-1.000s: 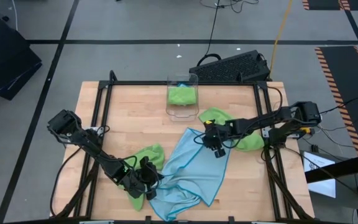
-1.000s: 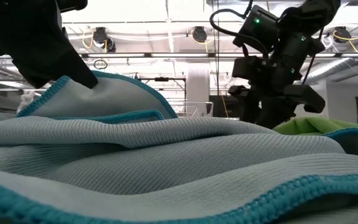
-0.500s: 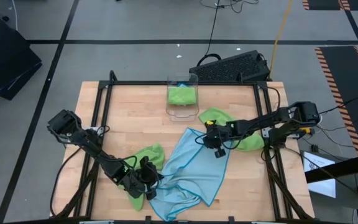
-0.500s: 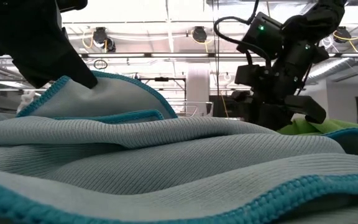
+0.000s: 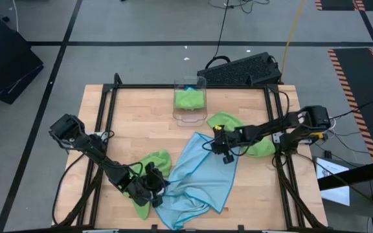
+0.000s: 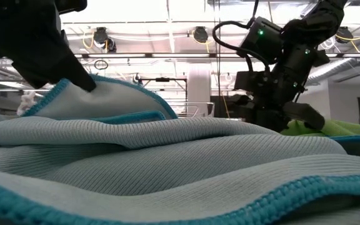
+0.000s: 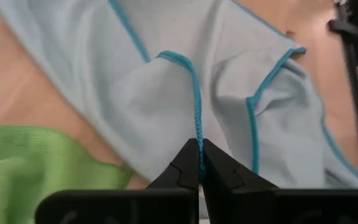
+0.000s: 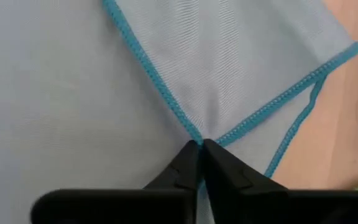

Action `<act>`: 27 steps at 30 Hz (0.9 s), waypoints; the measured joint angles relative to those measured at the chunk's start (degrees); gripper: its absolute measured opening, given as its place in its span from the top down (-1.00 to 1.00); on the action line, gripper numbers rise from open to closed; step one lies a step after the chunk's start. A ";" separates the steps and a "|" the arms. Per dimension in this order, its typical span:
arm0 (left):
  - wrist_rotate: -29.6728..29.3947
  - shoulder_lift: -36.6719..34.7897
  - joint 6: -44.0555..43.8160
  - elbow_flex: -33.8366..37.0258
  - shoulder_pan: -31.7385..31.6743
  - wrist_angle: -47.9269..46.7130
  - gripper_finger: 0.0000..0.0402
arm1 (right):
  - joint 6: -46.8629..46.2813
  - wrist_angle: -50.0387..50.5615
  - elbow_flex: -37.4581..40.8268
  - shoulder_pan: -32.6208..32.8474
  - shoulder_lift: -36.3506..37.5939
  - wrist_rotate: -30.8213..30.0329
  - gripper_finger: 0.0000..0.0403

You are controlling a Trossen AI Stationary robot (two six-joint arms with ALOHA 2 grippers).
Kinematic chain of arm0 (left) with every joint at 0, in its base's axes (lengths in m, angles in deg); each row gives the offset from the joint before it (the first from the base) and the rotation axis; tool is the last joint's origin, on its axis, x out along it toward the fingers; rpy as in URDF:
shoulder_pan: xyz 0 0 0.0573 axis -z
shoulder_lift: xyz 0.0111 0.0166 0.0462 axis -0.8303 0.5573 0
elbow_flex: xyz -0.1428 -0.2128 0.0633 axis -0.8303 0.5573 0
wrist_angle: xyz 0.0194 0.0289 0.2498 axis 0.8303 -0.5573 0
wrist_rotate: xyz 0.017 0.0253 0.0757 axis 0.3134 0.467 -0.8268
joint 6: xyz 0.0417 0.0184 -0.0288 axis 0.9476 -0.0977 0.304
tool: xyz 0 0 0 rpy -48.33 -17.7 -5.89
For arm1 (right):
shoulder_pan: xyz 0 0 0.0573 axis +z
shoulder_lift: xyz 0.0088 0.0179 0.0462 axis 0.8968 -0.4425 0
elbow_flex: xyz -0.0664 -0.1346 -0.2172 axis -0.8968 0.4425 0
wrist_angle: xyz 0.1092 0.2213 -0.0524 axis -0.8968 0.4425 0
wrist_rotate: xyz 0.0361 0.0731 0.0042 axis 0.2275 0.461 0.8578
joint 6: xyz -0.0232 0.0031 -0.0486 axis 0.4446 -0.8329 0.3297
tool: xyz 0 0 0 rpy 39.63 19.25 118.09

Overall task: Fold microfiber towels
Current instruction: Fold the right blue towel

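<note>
A light blue towel [image 5: 203, 173] with teal hems lies rumpled on the middle of the wooden table. My left gripper [image 5: 157, 186] is shut on its left edge, near the front. My right gripper [image 5: 227, 155] is shut on a corner at its far right side. A lime green towel [image 5: 155, 160] lies bunched just beyond my left gripper and runs under it toward the front. Another green towel [image 5: 238, 129] lies under my right arm. My left gripper pinches the blue towel's teal hem [image 7: 197, 127] between its two fingertips, at a raised fold of the edge. In the low view this edge [image 6: 99, 87] stands up above the rest of the cloth, which lies slack on the table. My right gripper pinches the blue towel at a corner where two teal hems meet [image 8: 194, 134], between its two fingertips. The fingers come from above, slanting down from the table's right side. The cloth around the corner lies flat on the table.
A clear plastic bin [image 5: 190, 83] at the far middle holds a green towel [image 5: 190, 98]. A black frame rail [image 5: 193, 87] runs round the table. A keyboard [image 5: 241, 68] lies beyond the far right edge. Bare wood [image 5: 135, 123] shows at the far left.
My right gripper has sunk a little toward the blue towel and shut on its corner. My left gripper has kept its hold, and the raised edge it holds has dipped slightly.
</note>
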 joint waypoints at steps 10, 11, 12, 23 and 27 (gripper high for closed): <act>-4.57 -2.34 6.49 -0.01 -3.07 -9.81 0.98 | -7.58 9.85 -1.12 -0.02 8.83 0.14 0.98; -5.45 -3.07 8.53 0.01 -3.81 -10.86 0.97 | -8.70 10.95 -1.28 0.00 9.69 -0.23 0.98; -6.32 -3.76 10.72 0.01 -4.73 -11.47 0.97 | -10.19 11.93 -1.45 0.21 10.47 -0.99 0.98; -5.30 -11.12 27.31 -0.01 -17.91 -18.76 0.95 | -20.23 7.14 -1.49 0.79 9.29 -1.07 0.89; 0.08 -11.57 26.68 -0.02 -21.16 -18.58 0.98 | -20.03 7.05 -1.49 0.74 6.21 -1.35 0.88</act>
